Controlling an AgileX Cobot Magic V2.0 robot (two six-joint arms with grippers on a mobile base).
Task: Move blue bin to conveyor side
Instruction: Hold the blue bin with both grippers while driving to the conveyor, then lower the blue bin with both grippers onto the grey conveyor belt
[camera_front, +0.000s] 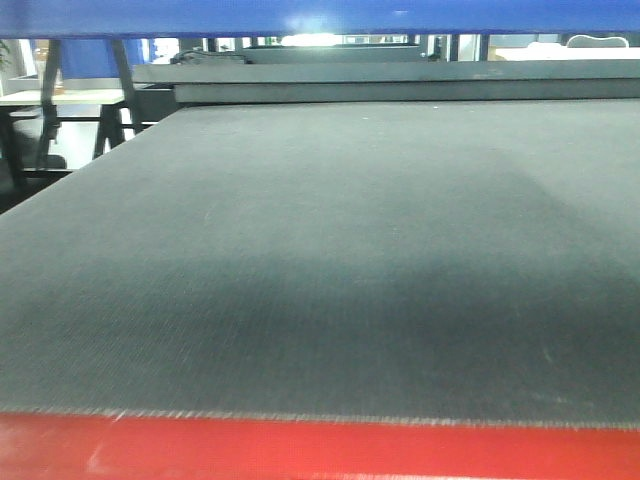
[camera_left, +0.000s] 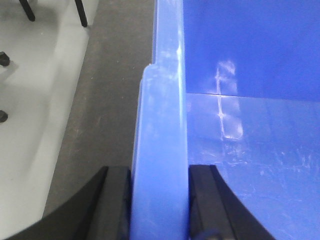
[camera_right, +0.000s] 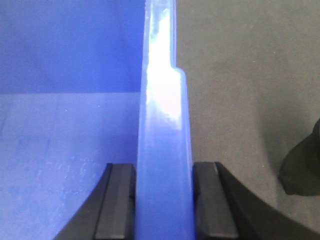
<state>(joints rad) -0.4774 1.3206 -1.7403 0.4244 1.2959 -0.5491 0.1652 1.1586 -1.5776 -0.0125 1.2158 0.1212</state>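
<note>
The left wrist view looks straight down the rim of the blue bin (camera_left: 161, 150), a glossy pale-lit lip that widens into a thicker step partway along. The left fingers (camera_left: 116, 205) pinch this rim, one black finger against the outer face and the other against the inner face, with the blue inside wall and floor to the right. Outside the bin lies the grey belt (camera_left: 110, 100), then pale floor (camera_left: 30, 125).

The right wrist view mirrors this. The right fingers (camera_right: 118, 200) clamp the opposite rim of the bin (camera_right: 165, 150), one inside and one outside, above the same grey weave (camera_right: 230, 90). A dark shape (camera_right: 302, 165) at the edge is too cropped to tell.

In the front view the belt (camera_front: 320, 250) fills the frame, with a red strip (camera_front: 320, 450) along its near edge and a blue band (camera_front: 300, 15) across the top. Whether the bin rests on the belt is unclear.
</note>
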